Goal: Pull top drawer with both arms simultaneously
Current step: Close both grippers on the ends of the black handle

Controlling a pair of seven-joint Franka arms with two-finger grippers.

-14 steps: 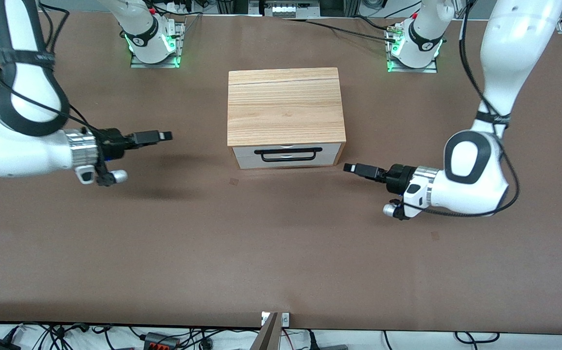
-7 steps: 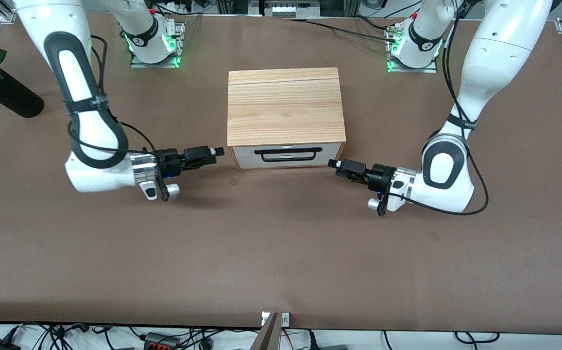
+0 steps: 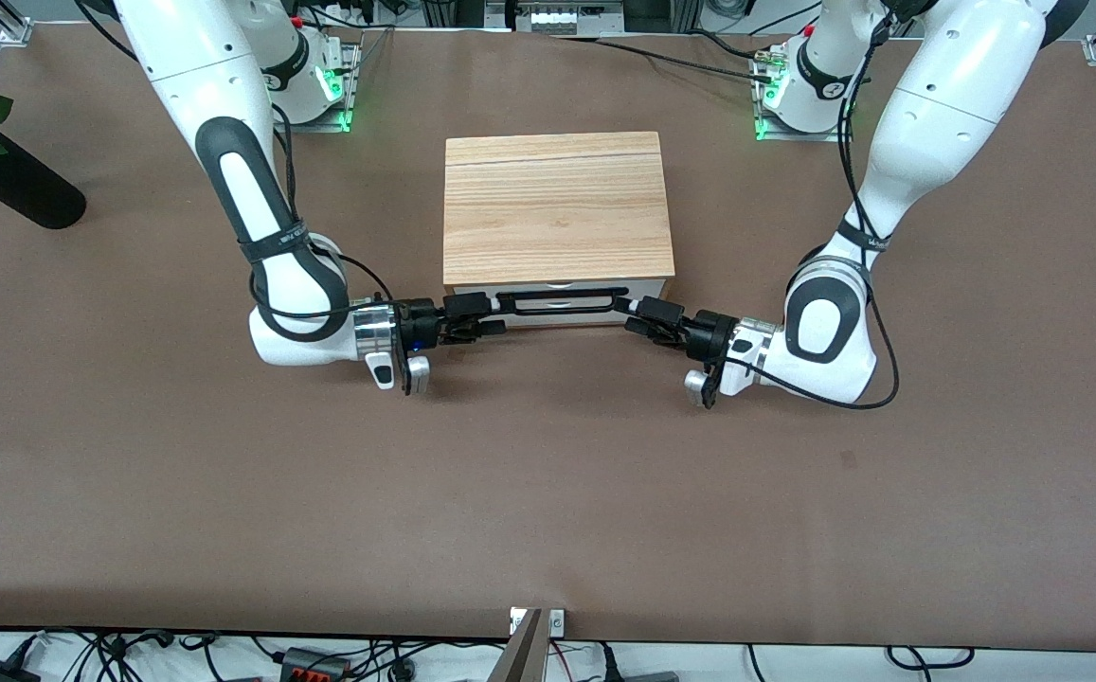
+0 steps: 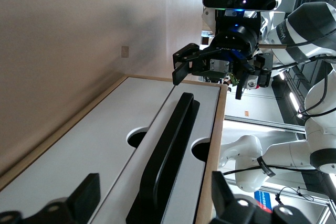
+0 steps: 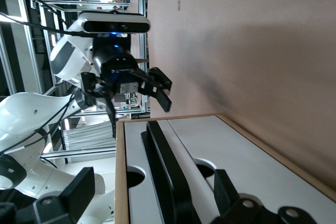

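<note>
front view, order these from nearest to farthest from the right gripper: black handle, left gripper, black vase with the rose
1. black handle, on the top drawer; right gripper is at its end.
2. left gripper, at the handle's other end.
3. black vase, toward the right arm's end of the table.

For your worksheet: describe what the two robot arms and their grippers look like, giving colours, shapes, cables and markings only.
Both arms, the left arm and the right arm, are glossy white, rounded shells with black joint bands, ribbed silver wrists and thin black cables looping alongside. The left gripper and right gripper are small and black, with two angular fingers. The bases glow green.
</note>
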